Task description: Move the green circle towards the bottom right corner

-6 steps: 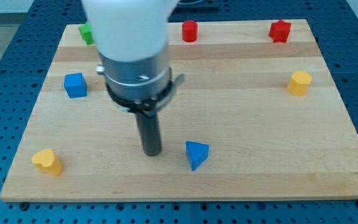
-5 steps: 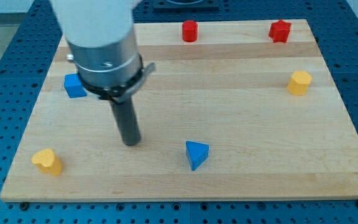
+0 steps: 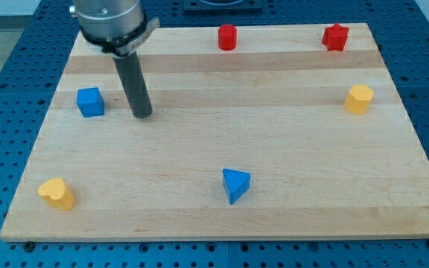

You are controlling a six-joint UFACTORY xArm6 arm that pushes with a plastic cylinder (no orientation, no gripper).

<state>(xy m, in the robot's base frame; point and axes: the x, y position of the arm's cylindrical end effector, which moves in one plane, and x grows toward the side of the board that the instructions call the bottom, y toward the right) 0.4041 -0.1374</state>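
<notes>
My tip [image 3: 142, 115] is resting on the board [image 3: 274, 149] in the upper left of the frame, just right of the blue cube [image 3: 89, 102], touching no block. Bare rod, holding nothing. Green circle is not showing; the arm housing [image 3: 110, 22] at the upper left is probably covering it. Judged step: approach. Next move calls for getting behind the circle on its upper-left side, then pushing diagonally toward lower right.

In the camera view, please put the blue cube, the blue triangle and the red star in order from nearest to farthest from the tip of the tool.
Measured from my tip:
1. Blue cube, just to the view's left of the tip.
2. Blue triangle, toward the view's bottom, right of the tip.
3. Red star, at the view's top right corner of the board.
</notes>
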